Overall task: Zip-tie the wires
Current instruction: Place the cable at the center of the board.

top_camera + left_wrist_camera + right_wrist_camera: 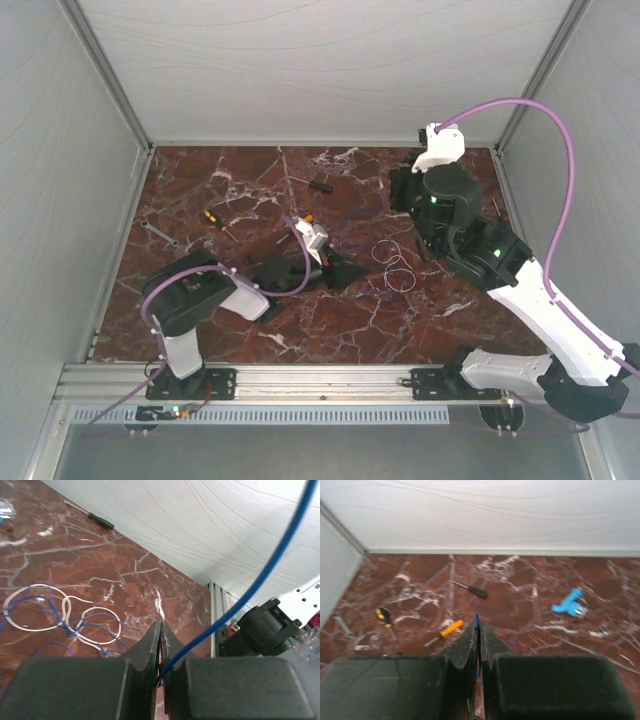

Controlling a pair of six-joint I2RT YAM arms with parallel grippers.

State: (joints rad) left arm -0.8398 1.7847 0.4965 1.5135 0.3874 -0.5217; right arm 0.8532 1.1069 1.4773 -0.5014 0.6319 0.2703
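On table (240,170), wires (393,265), left tool (160,626) pinching strand (260,578)

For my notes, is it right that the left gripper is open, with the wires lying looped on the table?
Not quite: the left wrist view shows the left gripper shut on a thin blue strand. The wires do lie looped on the table.

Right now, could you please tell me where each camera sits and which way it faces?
Top external: above and behind the robot, looking down on the table; both arms show.
Left wrist: on the left arm, looking over the wires; left end effector shut on a blue strand.
Right wrist: on the right arm, facing the back wall; right end effector shut likewise.
Shared: the wires, in top external and left wrist.
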